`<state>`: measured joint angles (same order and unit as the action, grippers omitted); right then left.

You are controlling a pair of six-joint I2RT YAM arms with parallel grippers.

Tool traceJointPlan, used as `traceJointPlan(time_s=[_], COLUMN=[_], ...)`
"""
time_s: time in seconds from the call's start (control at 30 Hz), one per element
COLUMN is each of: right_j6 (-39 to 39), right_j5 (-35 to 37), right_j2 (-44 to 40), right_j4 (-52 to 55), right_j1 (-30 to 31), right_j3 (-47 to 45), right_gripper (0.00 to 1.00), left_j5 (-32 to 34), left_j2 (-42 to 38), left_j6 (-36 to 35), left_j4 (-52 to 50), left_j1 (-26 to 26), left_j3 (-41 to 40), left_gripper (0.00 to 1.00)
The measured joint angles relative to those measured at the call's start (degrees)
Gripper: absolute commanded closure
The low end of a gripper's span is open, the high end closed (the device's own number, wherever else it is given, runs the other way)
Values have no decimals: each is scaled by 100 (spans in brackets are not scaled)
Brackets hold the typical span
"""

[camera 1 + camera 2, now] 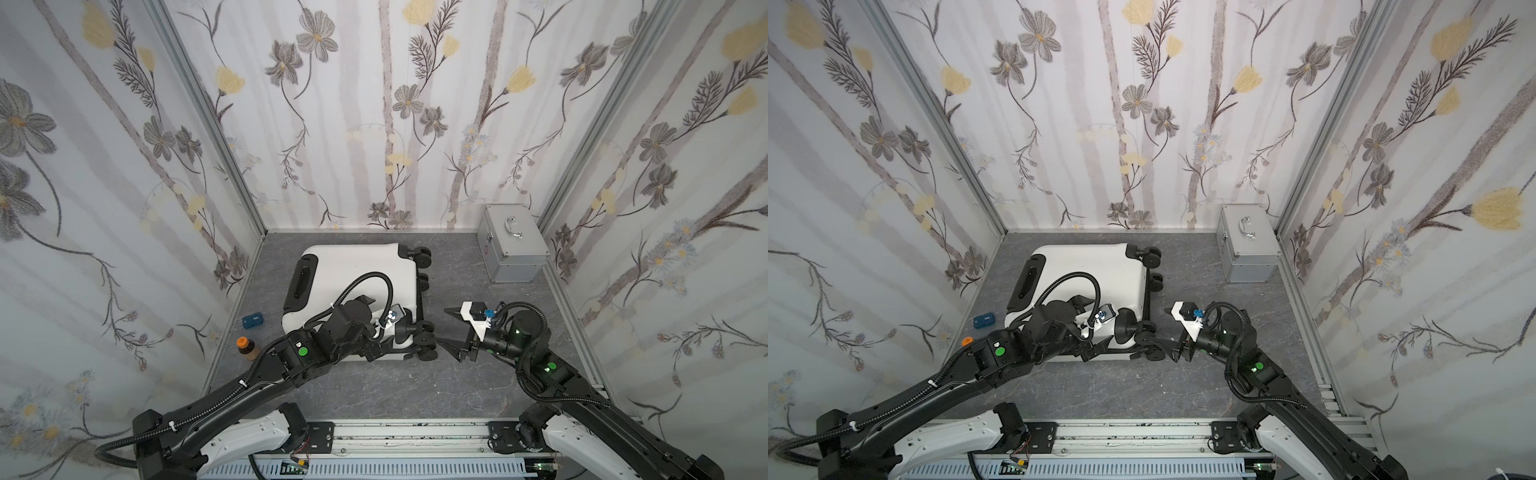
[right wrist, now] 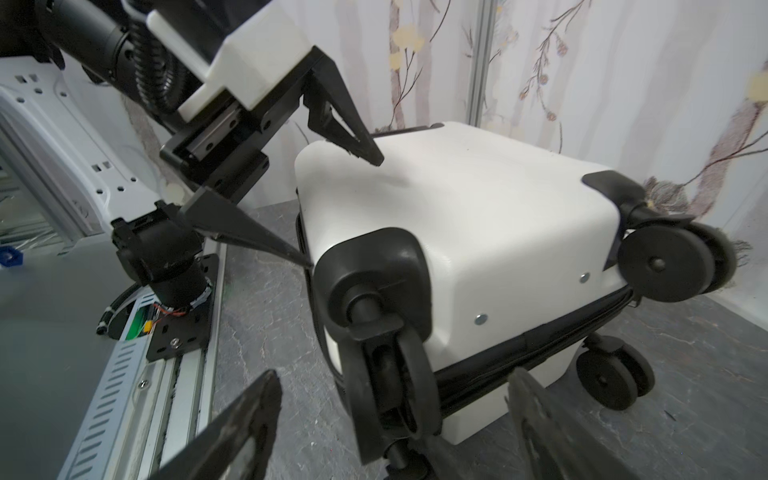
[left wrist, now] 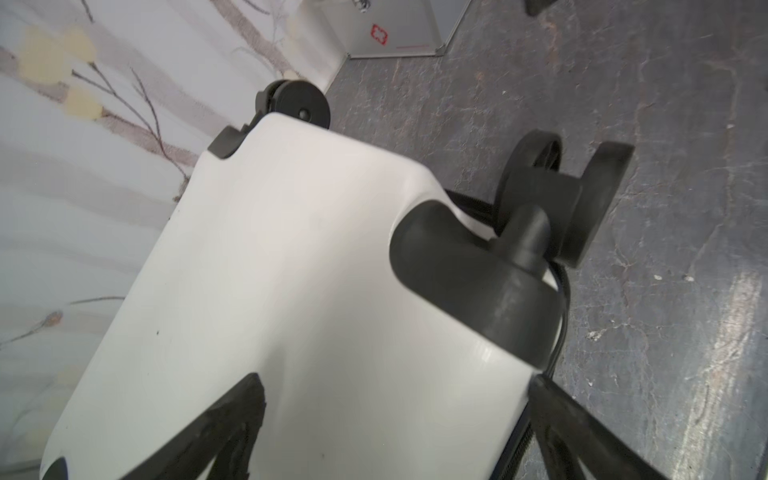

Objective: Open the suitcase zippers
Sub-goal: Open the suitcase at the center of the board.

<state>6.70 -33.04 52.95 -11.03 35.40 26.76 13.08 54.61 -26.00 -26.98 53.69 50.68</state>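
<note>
The white suitcase (image 1: 353,270) (image 1: 1096,266) lies flat on the grey floor, its black wheels (image 1: 424,257) pointing right. The zippers (image 2: 540,336) show as a black band round the shell's middle seam, also seen along the near edge (image 3: 517,449); I cannot make out a pull. My left gripper (image 1: 376,328) (image 3: 395,386) (image 2: 343,212) is open at the near wheel corner, one finger over the top shell and the other beside the seam. My right gripper (image 1: 444,325) (image 1: 1160,326) (image 2: 392,374) stands open just right of the near wheels (image 2: 395,374), holding nothing.
A silver metal case (image 1: 513,245) stands in the back right corner. A small blue box (image 1: 253,320) and an orange-capped bottle (image 1: 245,347) sit by the left wall. Flowered walls close in three sides, and the arms' mounting rail (image 1: 407,432) runs along the front.
</note>
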Motion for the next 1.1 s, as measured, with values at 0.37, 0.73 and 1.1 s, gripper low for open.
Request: traceJointPlan(time_s=[0.37,0.73,1.1], right_j6=[1211,2638,3198], right_j5=[256,223,-173], right_j2=[1108,2275,3005], right_j4=[728,1714,2063], right_j1=[173,129,59], right_j3=[791,1775,2079], right_gripper=[11,18,69], left_j5=[63,-800,-1019], left_j2=[-450,-1010,-999], left_j6=[304,175,133], left_j4=[15,61,149], left_j1=[-15,-13,-11], left_j3=[-365,-675,-778], left_gripper=[0,0,1])
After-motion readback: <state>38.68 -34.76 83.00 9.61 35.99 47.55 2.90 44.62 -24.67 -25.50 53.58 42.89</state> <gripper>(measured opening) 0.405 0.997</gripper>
